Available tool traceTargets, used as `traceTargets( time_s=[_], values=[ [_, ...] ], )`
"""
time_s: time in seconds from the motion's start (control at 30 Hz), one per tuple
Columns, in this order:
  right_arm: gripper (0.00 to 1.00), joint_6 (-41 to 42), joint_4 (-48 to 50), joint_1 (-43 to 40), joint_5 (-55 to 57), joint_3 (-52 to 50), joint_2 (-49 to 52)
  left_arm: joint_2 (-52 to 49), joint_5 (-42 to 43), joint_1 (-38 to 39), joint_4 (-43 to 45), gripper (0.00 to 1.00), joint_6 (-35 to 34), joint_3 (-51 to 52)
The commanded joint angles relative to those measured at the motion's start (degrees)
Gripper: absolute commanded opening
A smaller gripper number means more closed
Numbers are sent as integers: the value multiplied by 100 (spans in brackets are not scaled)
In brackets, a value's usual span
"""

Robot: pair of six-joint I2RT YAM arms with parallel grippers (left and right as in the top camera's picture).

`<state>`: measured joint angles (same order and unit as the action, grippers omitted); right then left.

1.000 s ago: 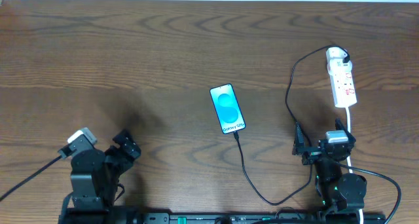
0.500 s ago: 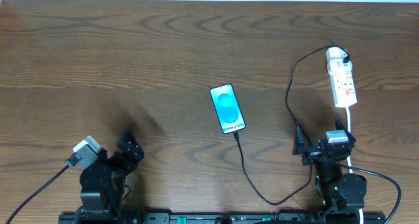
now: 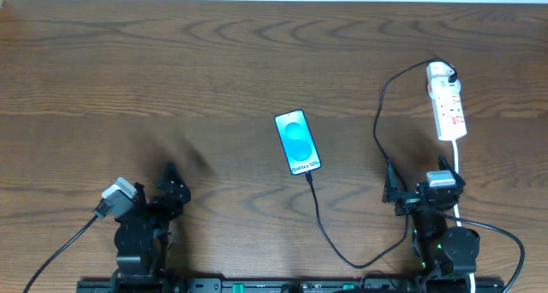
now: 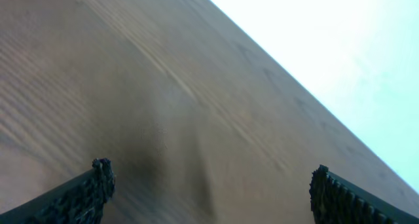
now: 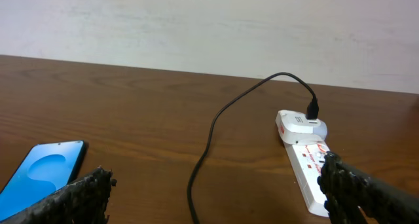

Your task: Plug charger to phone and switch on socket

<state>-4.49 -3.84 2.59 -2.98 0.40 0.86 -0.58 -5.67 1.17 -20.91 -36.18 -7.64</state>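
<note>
The phone (image 3: pixel 297 142) lies face up mid-table, screen lit with blue-teal circles; it also shows at the lower left of the right wrist view (image 5: pixel 42 174). The thin black charger cable (image 3: pixel 322 220) runs from the phone's near end, loops along the front edge and rises to a black plug (image 3: pixel 451 73) in the white socket strip (image 3: pixel 448 104), seen too in the right wrist view (image 5: pixel 306 155). My left gripper (image 3: pixel 169 193) is open and empty at the front left. My right gripper (image 3: pixel 418 191) is open and empty, just in front of the socket.
The socket's thick white cord (image 3: pixel 458 160) runs back toward the right arm. The table's far edge (image 3: pixel 274 2) meets a pale wall. The left wrist view shows bare wood (image 4: pixel 163 106) and the pale wall.
My left arm has come down a little and turned, its gripper now pointing more straight up the table. The right arm, phone, cable and socket have not moved.
</note>
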Motion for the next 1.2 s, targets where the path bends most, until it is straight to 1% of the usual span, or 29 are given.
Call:
traceTargets(
  time_s=[0.0, 0.23, 0.3, 0.4, 0.47, 0.63, 0.67, 0.73, 0.83, 0.97, 1.1, 1.17],
  values=[
    [99, -72, -26, -26, 7, -9, -11, 50, -365, -7, 232, 98, 13, 105],
    [99, -72, -26, -26, 7, -9, -11, 50, -450, -9, 337, 98, 358, 221],
    [99, -74, -26, -26, 7, -9, -11, 50, -466, -9, 393, 98, 361, 232],
    [99, -74, -26, -26, 7, -9, -11, 50, -503, -7, 671, 98, 396, 310],
    [99, -72, -26, -26, 7, -9, -11, 50, -476, -7, 719, 98, 581, 332],
    [99, -72, -28, -26, 7, -9, -11, 50, 111, -7, 691, 98, 1777, 332],
    [99, -72, -26, -26, 7, -9, -11, 50, 369, -7, 686, 98, 2188, 332],
    [99, -74, -26, -26, 7, -9, -11, 50, 535, 9, 684, 98, 2520, 332],
    [99, -72, -26, -26, 7, -9, -11, 50, 522, 133, 686, 98, 2817, 332],
    [99, -72, -26, -26, 7, -9, -11, 50, 511, 256, 909, 98, 2859, 396],
    [99, -72, -26, -26, 7, -9, -11, 50, 507, 256, 1751, 98, 2846, 638],
    [99, -72, -26, -26, 7, -9, -11, 50, 511, 256, 1849, 98, 2844, 741]
  ],
)
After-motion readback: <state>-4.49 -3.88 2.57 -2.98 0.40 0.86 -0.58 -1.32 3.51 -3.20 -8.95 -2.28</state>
